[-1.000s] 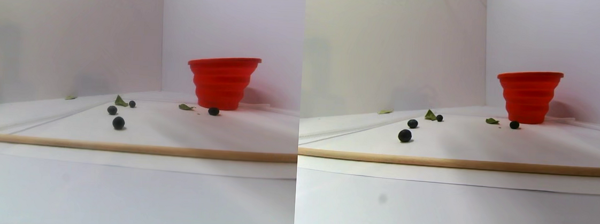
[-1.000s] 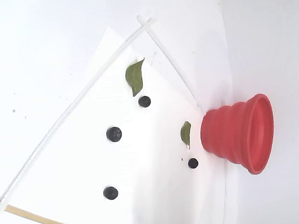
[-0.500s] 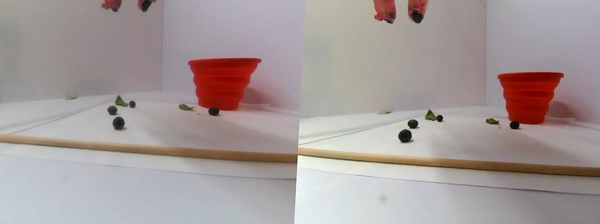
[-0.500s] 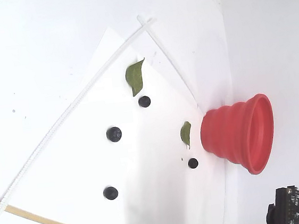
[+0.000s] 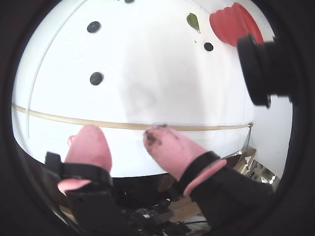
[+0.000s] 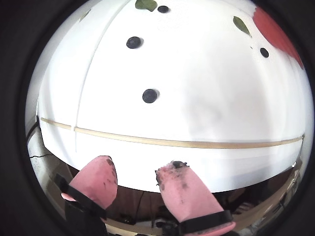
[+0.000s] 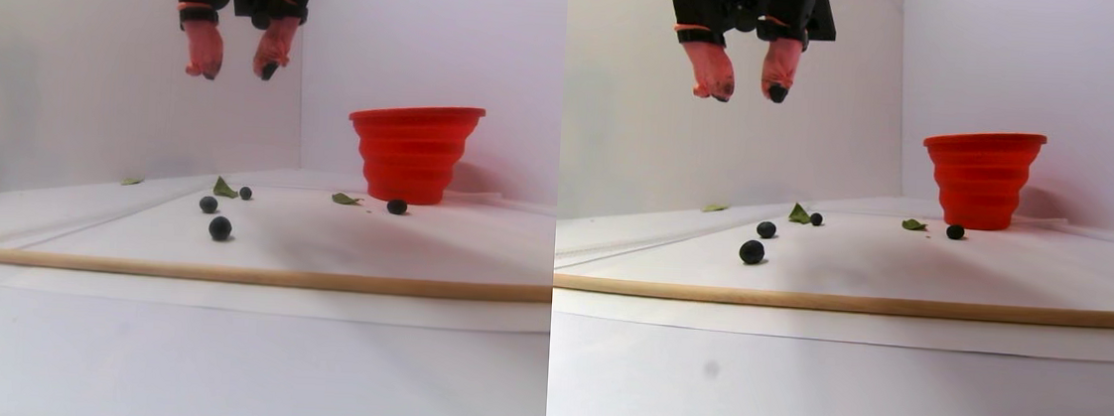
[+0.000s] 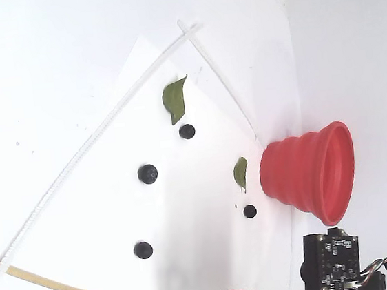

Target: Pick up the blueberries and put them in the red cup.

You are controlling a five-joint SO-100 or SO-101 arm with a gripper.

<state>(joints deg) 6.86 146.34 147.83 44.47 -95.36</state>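
Since the earlier frames the gripper [image 7: 236, 70] has been lowered into the stereo pair view, where only its pink fingertips showed half a second ago; the blueberries and the red cup [image 7: 415, 156] have not shifted.

In the stereo pair view the pink fingers [image 7: 202, 53] are seen spread apart, empty, hanging high above the sheet. Four blueberries lie below: the nearest blueberry [image 7: 220, 228], a second blueberry [image 7: 208, 205] just behind it, a third blueberry [image 7: 246, 193] beside a green leaf [image 7: 224, 189], and a fourth blueberry [image 7: 397, 207] near the cup's foot. A wooden strip [image 7: 245, 274] is laid across the front.

In both wrist views the finger gap is confirmed as wide and nothing is held; dark smears are seen on one pad [image 6: 177, 177]. The nearest berry sits ahead, beyond the strip.

In the fixed view, from above, the spacing of the berries on the white sheet [image 8: 191, 256] is laid out plainly, and the cup's open mouth is shown empty as far as can be seen; of the gripper a pink tip at the bottom edge and the black camera board at the lower right are visible.

The approach to the first pick is judged to be in hand. A forward reach and a descent over the nearest berry are called for next, the fingers kept apart until it is straddled.
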